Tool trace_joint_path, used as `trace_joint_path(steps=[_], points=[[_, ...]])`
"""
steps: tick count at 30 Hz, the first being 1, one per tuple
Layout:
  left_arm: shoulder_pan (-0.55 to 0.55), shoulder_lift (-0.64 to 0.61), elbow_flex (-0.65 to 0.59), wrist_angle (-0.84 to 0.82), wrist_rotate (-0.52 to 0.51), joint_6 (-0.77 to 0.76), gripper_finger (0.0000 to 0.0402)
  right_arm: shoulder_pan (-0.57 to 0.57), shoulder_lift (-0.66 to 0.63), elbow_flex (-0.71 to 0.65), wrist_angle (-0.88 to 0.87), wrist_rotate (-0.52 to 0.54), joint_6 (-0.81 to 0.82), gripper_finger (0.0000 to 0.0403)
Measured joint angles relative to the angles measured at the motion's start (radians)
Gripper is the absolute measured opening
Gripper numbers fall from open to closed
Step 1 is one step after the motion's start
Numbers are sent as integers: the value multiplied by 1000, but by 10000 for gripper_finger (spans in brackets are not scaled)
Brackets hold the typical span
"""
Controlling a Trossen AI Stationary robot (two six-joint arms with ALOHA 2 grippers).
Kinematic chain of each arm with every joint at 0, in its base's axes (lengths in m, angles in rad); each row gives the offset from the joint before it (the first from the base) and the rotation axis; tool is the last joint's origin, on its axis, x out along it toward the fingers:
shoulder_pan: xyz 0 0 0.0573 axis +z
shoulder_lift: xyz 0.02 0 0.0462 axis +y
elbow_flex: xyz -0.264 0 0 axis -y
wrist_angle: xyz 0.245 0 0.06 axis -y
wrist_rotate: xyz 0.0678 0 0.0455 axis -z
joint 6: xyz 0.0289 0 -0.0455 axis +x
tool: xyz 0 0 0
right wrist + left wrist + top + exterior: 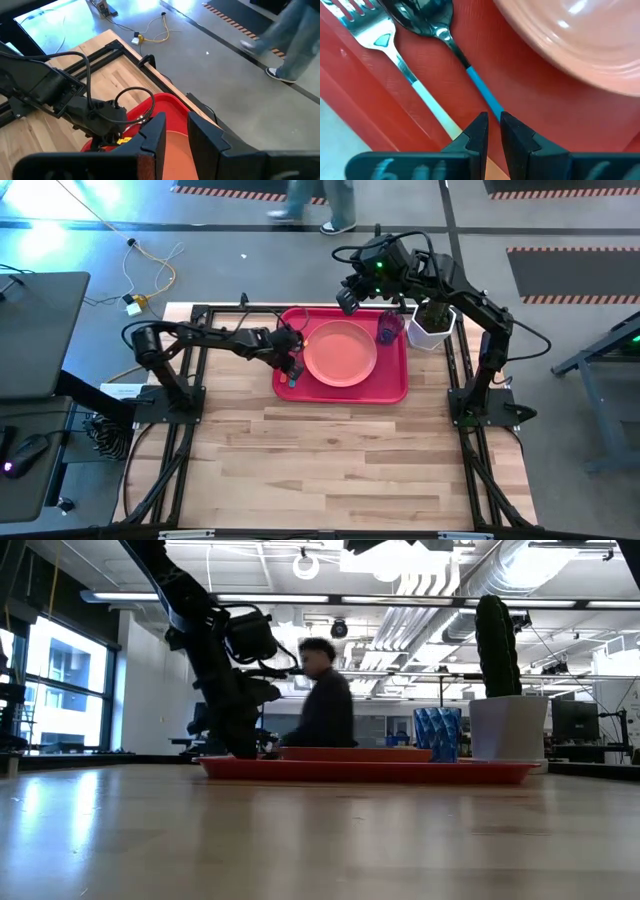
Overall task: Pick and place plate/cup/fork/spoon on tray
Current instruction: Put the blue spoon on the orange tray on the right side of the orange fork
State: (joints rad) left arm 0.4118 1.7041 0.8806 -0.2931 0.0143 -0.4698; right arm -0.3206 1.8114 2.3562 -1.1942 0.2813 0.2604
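The red tray point(395, 385) lies at the table's far middle. On it rest the salmon-pink plate point(340, 352), the blue cup point(389, 326) upright at its far right corner, and, left of the plate, the fork point(395, 55) and the blue-handled spoon point(475, 82) lying side by side. My left gripper point(291, 365) is low over the tray's left part, slightly open just above the spoon's handle. My right gripper point(348, 298) hangs high above the tray's far edge, empty, with a narrow gap between its fingers point(176, 125). My left gripper point(493, 122) is just above the spoon's light blue handle point(492, 107), toward the handle's free end. The fingers come from above, slanting, and hold nothing. The spoon's dark bowl point(420, 15) lies on the tray floor beside the fork's tines.
A white pot with a green cactus point(432, 330) stands just right of the tray, close to the cup. Bare wooden table point(330, 470) stretches toward the near edge. A person point(325, 690) shows in the room beyond the table.
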Motion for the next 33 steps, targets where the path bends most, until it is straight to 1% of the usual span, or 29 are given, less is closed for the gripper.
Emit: trace_joint_path(steps=[33], points=[[0,7,0,8,8,2,42,0,0,0,0,0,0,69]])
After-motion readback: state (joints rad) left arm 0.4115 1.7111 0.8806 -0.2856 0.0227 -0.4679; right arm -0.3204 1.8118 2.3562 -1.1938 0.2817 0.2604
